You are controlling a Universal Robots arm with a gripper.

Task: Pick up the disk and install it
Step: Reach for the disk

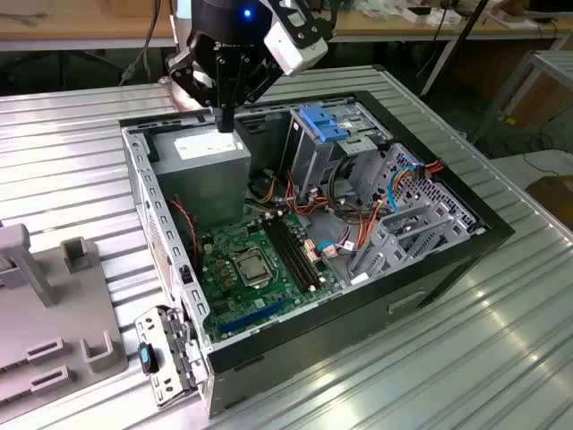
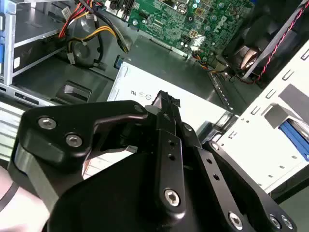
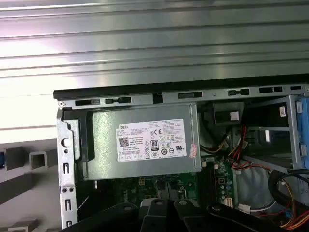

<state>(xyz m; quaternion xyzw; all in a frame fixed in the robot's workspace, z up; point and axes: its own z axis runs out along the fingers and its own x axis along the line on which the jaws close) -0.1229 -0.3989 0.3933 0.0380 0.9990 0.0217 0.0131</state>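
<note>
Hanging close over the grey power supply box point(image 1: 206, 179) inside the open computer case point(image 1: 313, 345), the pincer point(image 1: 226, 121) is pinched narrow, holding nothing.

The black gripper point(image 1: 226, 118) hangs upright, tips pointing straight down, and its linkages widen upward to the wrist point(image 1: 228, 22). In the second wrist view the gripper point(image 2: 166, 104) has its jaws drawn together, tips meeting, with nothing held between them.

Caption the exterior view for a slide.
Gripper over the grey power supply in an open computer case on a ribbed metal table.
</note>
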